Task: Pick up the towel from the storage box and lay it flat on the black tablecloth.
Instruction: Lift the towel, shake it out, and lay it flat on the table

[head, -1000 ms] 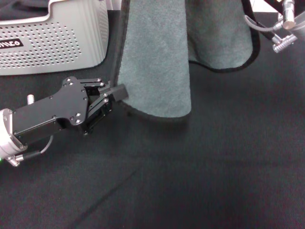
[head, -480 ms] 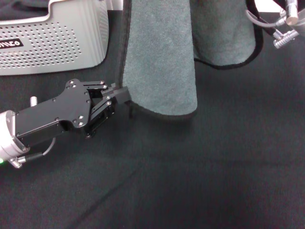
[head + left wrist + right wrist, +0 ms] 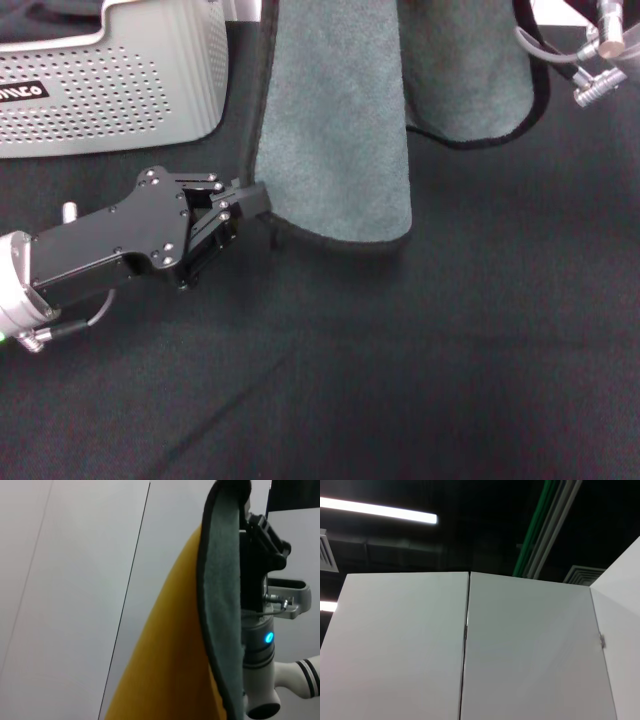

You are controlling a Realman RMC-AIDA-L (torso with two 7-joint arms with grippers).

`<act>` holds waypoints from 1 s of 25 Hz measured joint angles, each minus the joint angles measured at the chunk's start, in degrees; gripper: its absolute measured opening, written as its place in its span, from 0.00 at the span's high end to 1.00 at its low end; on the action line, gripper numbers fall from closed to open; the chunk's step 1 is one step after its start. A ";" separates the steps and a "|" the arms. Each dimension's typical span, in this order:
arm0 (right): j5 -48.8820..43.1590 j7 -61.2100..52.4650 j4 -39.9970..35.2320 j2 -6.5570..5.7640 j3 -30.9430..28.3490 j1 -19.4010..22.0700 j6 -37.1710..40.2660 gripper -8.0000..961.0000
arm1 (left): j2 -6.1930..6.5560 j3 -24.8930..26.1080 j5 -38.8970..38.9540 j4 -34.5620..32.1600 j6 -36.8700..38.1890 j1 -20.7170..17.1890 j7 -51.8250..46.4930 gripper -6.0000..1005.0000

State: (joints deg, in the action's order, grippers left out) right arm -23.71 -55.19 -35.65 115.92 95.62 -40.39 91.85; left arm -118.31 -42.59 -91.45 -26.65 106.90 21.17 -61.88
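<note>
The towel (image 3: pixel 335 130) is judged soft, light and limp. Its black-stitched edge at seven o'clock is pinched by the left gripper (image 3: pixel 252 197); the right gripper is closed on the towel's upper edge.

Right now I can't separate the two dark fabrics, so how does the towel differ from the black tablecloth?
The towel hangs upright, folded; the black tablecloth lies flat. The towel is fleecy grey-green with a black stitched edge; the tablecloth is plain matte black. The towel is far smaller. Both are fabric.
</note>
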 joint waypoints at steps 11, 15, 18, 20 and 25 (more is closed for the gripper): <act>-0.12 -0.64 3.02 0.00 1.15 2.07 -0.38 0.94 | 0.68 0.20 1.73 -0.38 4.76 -1.07 -0.48 0.98; -0.11 -2.30 5.58 -0.01 1.85 5.01 0.22 0.94 | 2.88 0.28 3.57 -0.84 6.81 -2.31 -1.69 0.98; -0.14 -3.41 5.82 -0.10 2.26 7.75 1.47 0.94 | 4.14 0.31 5.12 -3.78 8.77 -3.53 -4.28 0.98; -0.64 -4.39 5.93 -0.27 3.11 10.33 3.03 0.94 | 4.41 0.23 6.06 -7.33 9.33 -4.54 -6.62 0.98; -4.69 -6.34 6.01 -0.56 3.15 15.84 7.66 0.94 | 4.61 -1.50 9.89 -19.26 9.69 -7.57 -14.49 0.98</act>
State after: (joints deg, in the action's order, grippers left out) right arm -28.40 -61.53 -29.64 115.36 98.77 -24.55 99.51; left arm -113.70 -44.09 -81.56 -45.91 116.59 13.59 -76.37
